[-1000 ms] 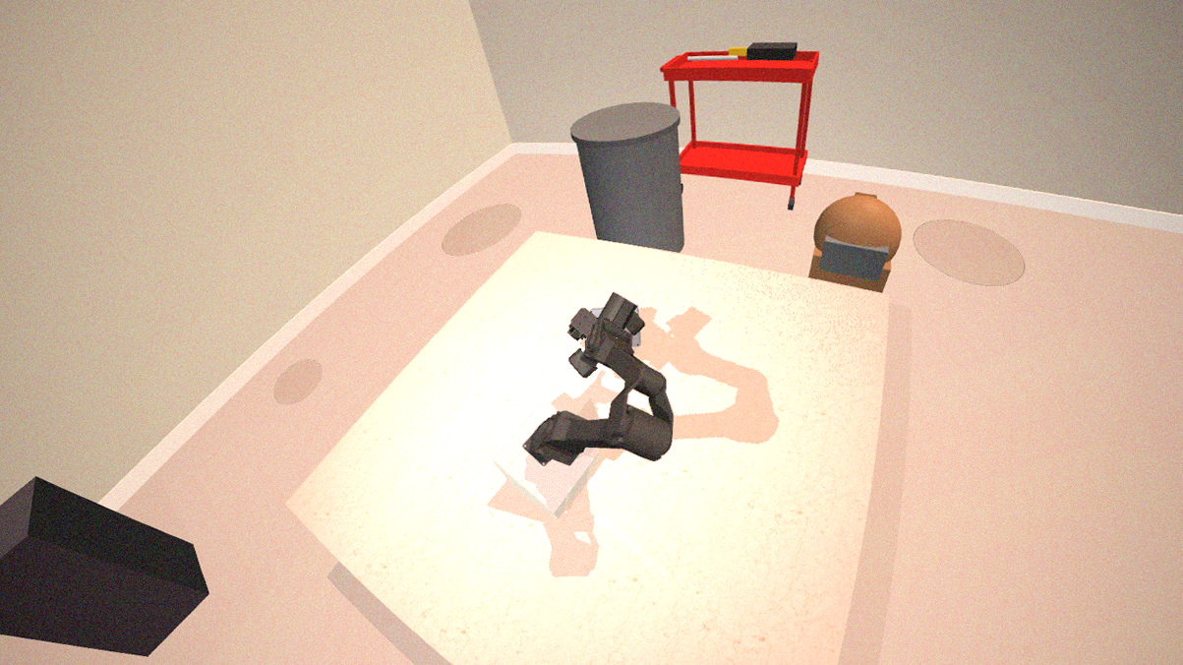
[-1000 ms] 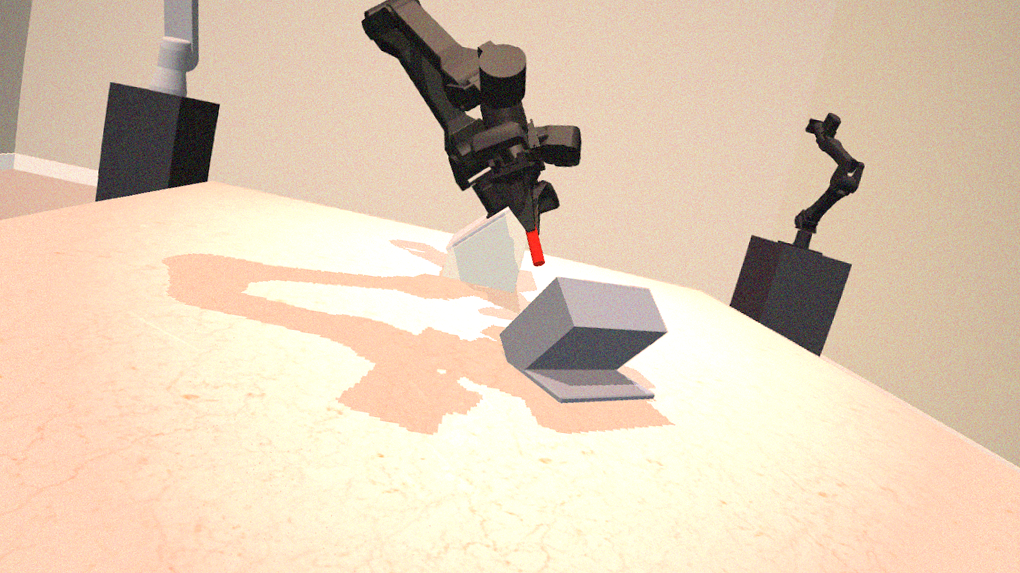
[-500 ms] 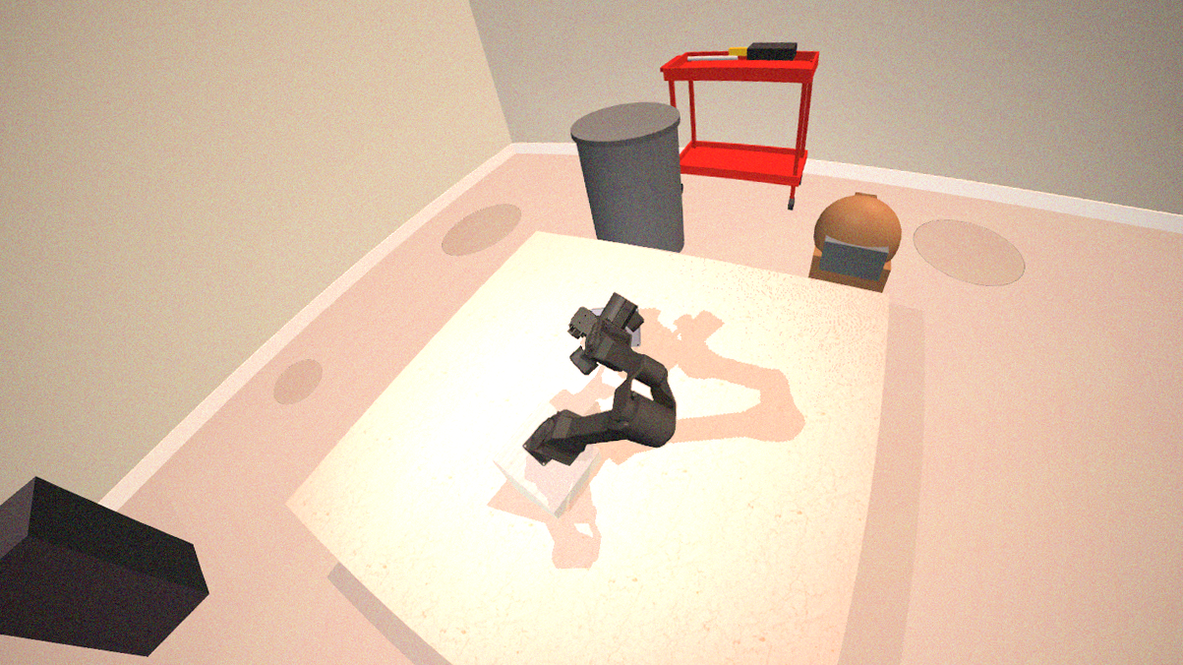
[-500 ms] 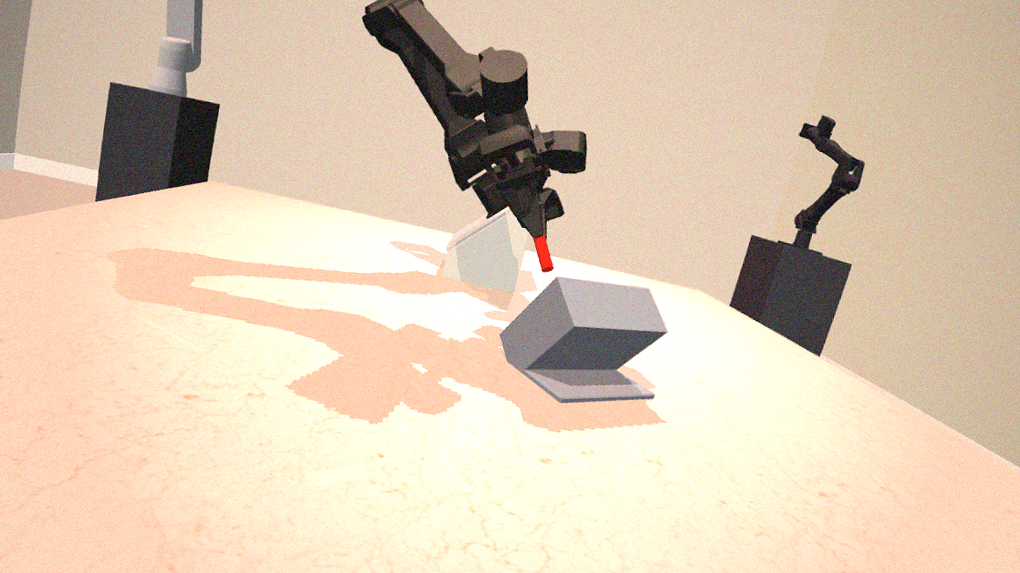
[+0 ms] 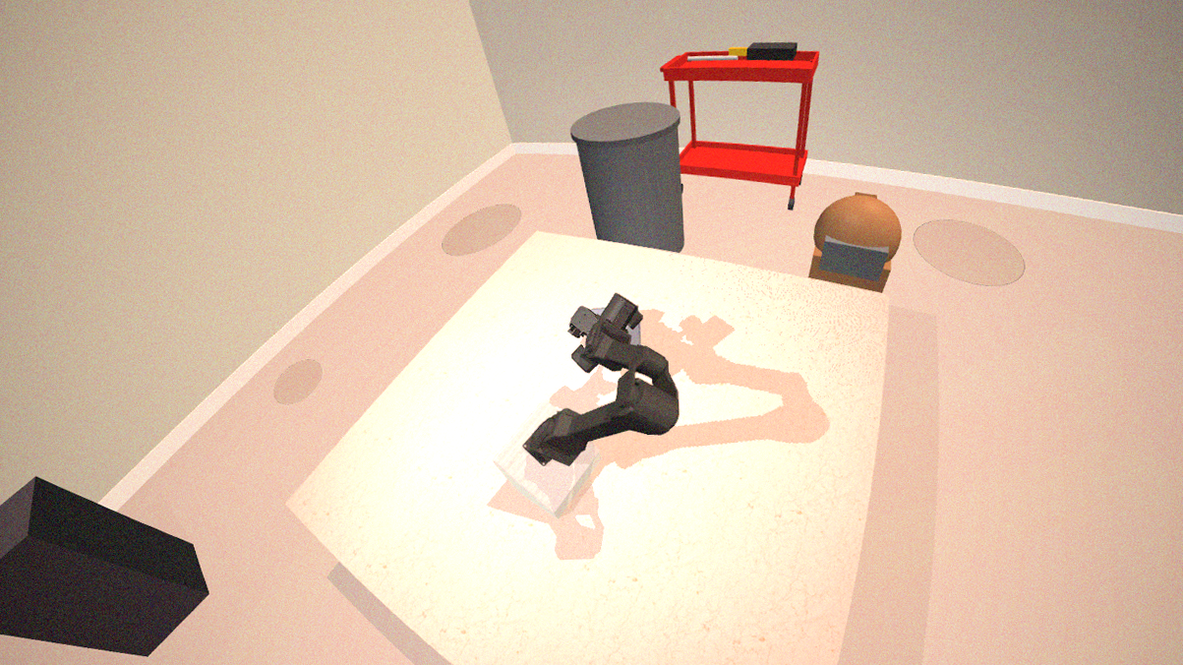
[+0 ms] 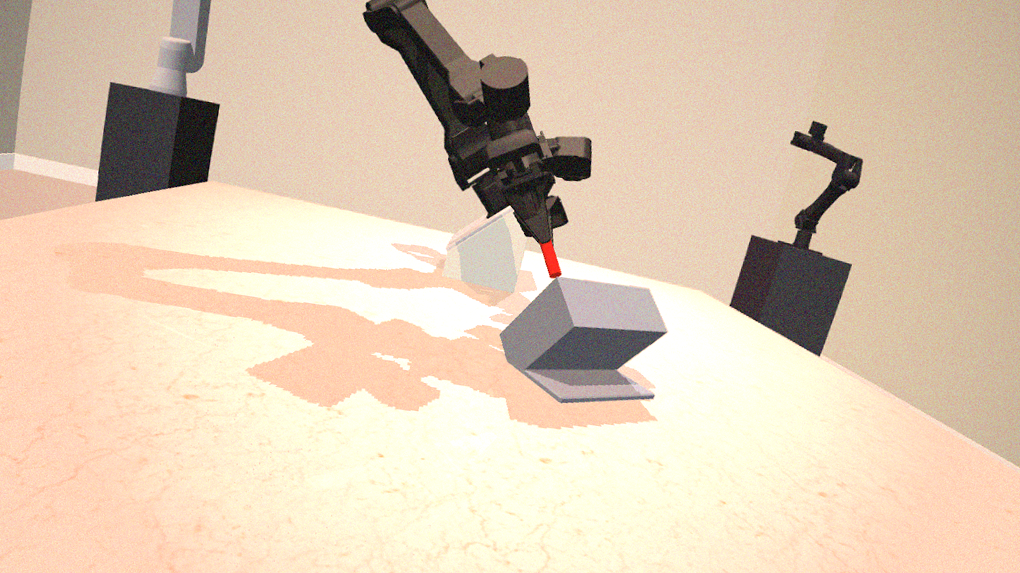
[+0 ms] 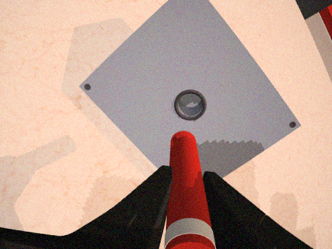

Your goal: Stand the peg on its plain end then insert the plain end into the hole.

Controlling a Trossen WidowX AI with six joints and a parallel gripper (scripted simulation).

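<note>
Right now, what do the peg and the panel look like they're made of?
The peg looks like painted wood or plastic, smooth and fairly matte: solid red with a clean white band and only soft shading. The panel could be painted metal or plastic, matte grey, with flat faces, crisp edges and no mirror-like glare.

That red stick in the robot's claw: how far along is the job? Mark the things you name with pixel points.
The gripper [image 6: 546,239] [image 7: 185,178] grips the red peg [image 6: 551,259] [image 7: 187,180] near its white band [image 7: 189,226], plain end leading. That end is beside the hole [image 7: 190,104], not visibly in it. Left: line up, push in, let go, back away. Whether it was stood up first, these pictures can't show.
</note>
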